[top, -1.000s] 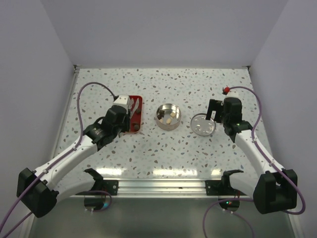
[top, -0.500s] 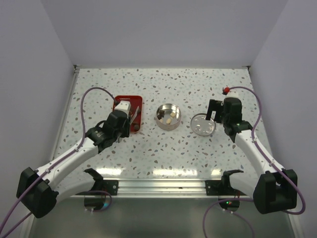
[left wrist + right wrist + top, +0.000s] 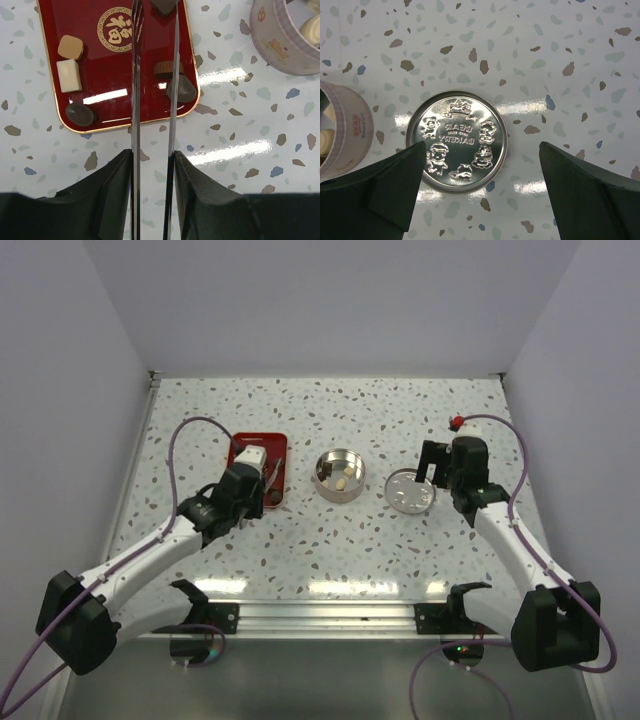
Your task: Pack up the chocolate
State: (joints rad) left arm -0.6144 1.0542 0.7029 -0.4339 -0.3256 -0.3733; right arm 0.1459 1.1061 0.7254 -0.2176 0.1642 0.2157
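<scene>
the left gripper [image 3: 270, 468] hangs over the red tray [image 3: 100, 65], its two thin blades a narrow gap apart. a dark chocolate piece [image 3: 164, 5] shows between the blade tips, cut off by the edge of the wrist view; whether it is pinched or only lies beneath them i cannot tell. left of the blades the tray holds a light brown piece [image 3: 70, 46], a cream-white cube [image 3: 68, 75] just behind it toward the gripper, and a dark round piece [image 3: 79, 114] by the near corner. partly under the right blade lie a brown piece [image 3: 165, 68] and a dark round one [image 3: 182, 90], touching each other. ahead and to the right of this gripper stands the round tin [image 3: 280, 40], apart from the tray, with cream pieces [image 3: 342, 480] inside.

the right gripper [image 3: 482, 145] is spread wide with nothing between its fingers. the silver lid [image 3: 456, 141] lies flat on the desk [image 3: 330, 550] below that gap, nearer the left finger, and the tin's wall shows further left.
</scene>
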